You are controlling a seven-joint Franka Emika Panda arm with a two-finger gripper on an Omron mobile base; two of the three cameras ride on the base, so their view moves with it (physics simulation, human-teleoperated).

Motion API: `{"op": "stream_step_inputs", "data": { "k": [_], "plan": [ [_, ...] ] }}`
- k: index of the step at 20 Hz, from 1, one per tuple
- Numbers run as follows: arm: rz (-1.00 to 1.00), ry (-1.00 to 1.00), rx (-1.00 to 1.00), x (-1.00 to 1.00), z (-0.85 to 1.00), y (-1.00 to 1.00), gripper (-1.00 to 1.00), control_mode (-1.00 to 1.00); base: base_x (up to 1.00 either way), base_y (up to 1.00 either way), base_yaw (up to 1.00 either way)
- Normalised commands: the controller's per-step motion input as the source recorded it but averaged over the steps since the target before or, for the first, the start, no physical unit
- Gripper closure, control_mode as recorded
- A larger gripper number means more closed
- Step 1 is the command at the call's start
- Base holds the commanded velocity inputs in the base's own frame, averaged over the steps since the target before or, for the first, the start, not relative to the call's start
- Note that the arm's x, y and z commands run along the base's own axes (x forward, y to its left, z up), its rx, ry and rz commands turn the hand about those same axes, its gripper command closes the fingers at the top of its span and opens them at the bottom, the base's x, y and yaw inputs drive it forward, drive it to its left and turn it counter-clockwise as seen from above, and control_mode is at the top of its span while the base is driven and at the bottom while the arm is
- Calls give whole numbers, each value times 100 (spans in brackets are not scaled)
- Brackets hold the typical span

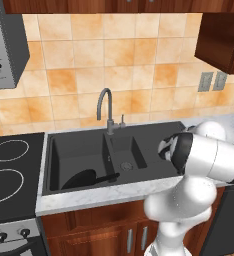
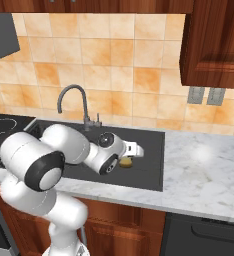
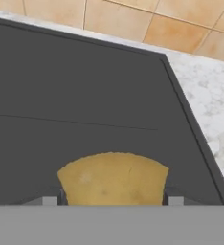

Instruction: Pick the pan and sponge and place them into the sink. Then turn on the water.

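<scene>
Orange-tan tiles back the kitchen wall, and below them a marbled white countertop carries the dark grey sink. We see its large basin on the left, a smaller basin beside it and a flat drainboard on the right. A grey gooseneck faucet rises behind the divider between the basins. To the left of the sink lies a black stovetop with ring-marked burners.

We find the pan already lying in the large basin, at its front, with its black handle reaching right toward the divider.

From the right base view we see our arm stretched low over the drainboard, and the end effector sits right at the sponge, a small yellow-tan block resting on the drainboard. In the hand view the sponge lies on the dark surface directly between our two finger tips, which stand one on each side of it. The jaws are spread about as wide as the sponge, but we cannot tell whether they press on it or merely flank it.
</scene>
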Motion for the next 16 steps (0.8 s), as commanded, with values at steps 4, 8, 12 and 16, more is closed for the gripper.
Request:
{"op": "stream_step_inputs", "data": {
  "k": [4, 8, 12, 16],
  "plan": [
    [0, 0, 6, 0, 58, 27, 100, -100, 0, 0, 0],
    [0, 0, 11, 0, 46, 29, 100, -100, 0, 0, 0],
    [0, 0, 15, 0, 29, 39, 100, -100, 0, 0, 0],
    [1, 0, 12, 0, 4, 53, 100, -100, 0, 0, 0]
  ]
}}
